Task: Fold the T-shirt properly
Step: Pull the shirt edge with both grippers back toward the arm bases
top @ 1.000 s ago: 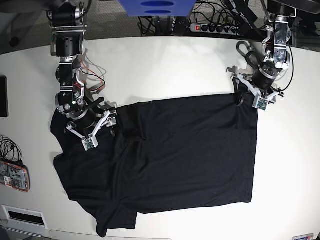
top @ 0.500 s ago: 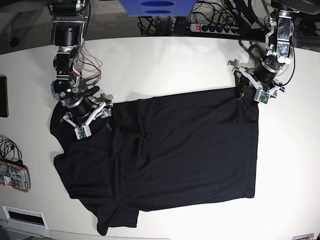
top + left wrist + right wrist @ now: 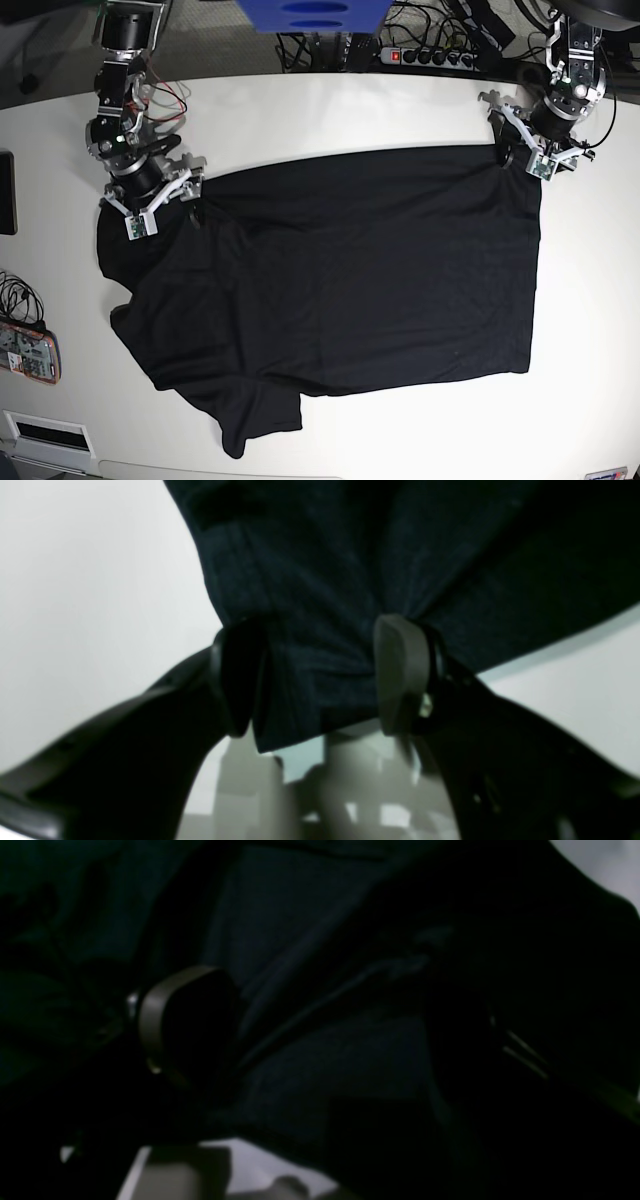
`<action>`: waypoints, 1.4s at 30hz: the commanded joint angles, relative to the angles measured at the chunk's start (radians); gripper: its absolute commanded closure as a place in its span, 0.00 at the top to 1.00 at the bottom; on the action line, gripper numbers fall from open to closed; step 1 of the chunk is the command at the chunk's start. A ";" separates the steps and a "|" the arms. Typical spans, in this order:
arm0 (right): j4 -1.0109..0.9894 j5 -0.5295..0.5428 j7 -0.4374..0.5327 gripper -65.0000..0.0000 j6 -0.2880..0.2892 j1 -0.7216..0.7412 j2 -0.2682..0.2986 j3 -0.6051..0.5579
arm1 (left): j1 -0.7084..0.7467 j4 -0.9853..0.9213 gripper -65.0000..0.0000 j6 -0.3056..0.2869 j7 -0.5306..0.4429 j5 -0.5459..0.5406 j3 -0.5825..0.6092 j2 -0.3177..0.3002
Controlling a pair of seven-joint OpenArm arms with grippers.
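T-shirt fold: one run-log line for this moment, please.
T-shirt flat, unfolded | left gripper part open at T-shirt corner | right gripper on far edge, grip unclear

The T-shirt (image 3: pixel 360 270) is plain black, matte, with no print or pattern; up close in the left wrist view it reads as very dark navy-black. The table (image 3: pixel 320 110) is off-white. The arms are black and silver, the right one trailing red wires (image 3: pixel 165 95). A blue panel (image 3: pixel 310 15) sits at the far edge, beside a black power strip (image 3: pixel 440 55) with a red switch. An orange-edged device (image 3: pixel 25 350) lies at the side.
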 commanded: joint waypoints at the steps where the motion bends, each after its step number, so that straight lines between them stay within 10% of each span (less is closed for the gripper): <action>1: -0.023 -0.189 -0.509 0.92 -0.014 -0.062 0.008 -0.002 | 0.018 -0.009 0.52 0.013 0.088 0.066 -0.006 -0.011; 42: 0.319 -0.079 -0.469 0.92 -0.014 -0.447 -0.062 0.078 | 0.202 0.087 0.52 0.013 0.085 0.066 -0.141 0.057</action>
